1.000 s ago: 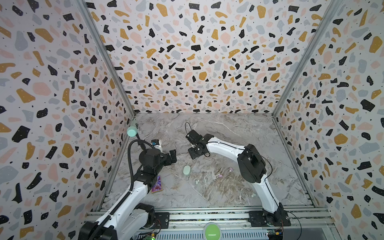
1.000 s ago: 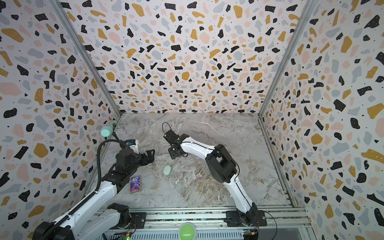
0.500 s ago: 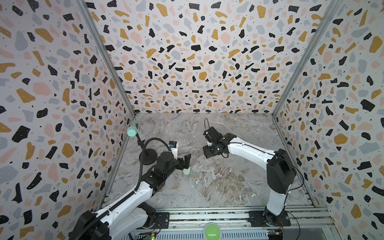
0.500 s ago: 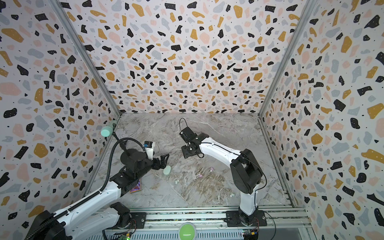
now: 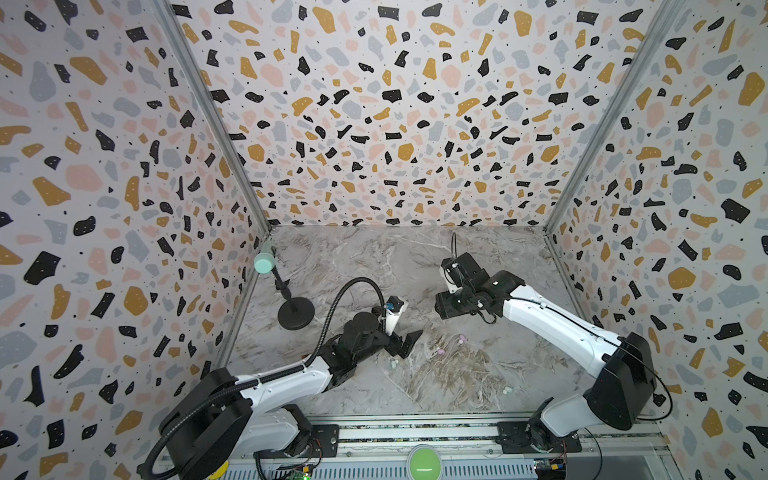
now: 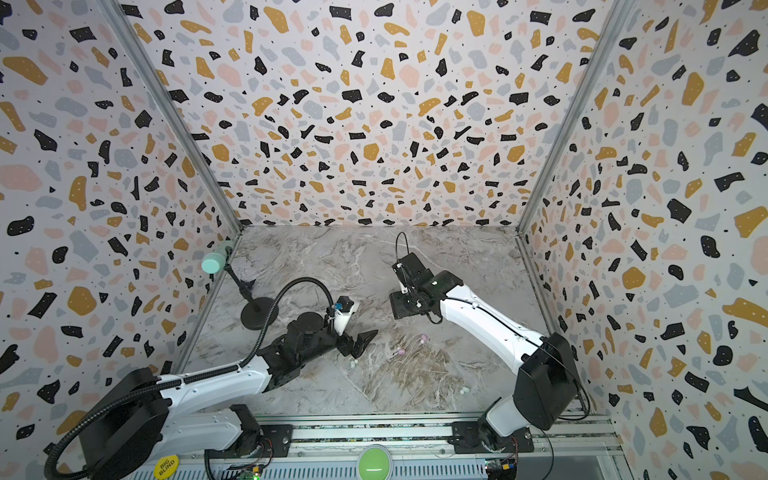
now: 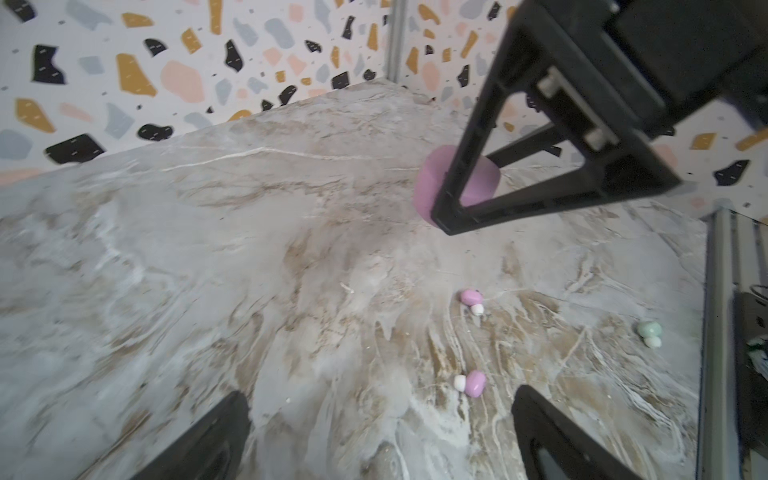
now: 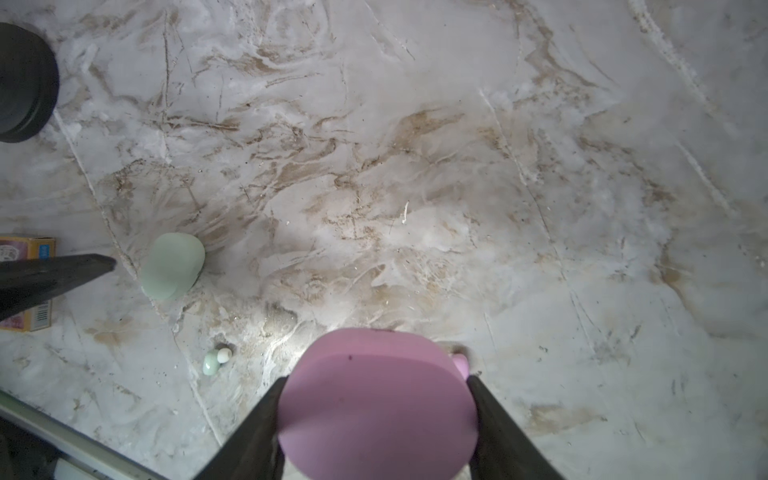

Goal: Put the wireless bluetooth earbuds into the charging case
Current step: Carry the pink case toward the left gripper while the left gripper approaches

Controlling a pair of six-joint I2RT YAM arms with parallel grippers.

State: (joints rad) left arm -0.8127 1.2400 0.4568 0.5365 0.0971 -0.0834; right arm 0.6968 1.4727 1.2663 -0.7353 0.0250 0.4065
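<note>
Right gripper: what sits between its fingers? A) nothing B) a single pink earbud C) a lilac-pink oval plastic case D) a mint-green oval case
C: in the right wrist view the right gripper is shut on the lilac-pink oval plastic case, one finger on each side, while the mint-green oval case lies apart on the marble table.

Bright and even in both top views, soft diffuse light, barely a shadow on the grey-veined marble-patterned tabletop [image 5: 374, 257]. Stretched toward the corners by a wide lens. Mostly clear across the left wrist view. Dimmer in the right wrist view, one white glare patch just beside the round lilac-pink plastic case [image 8: 376, 407], itself out of focus.
</note>
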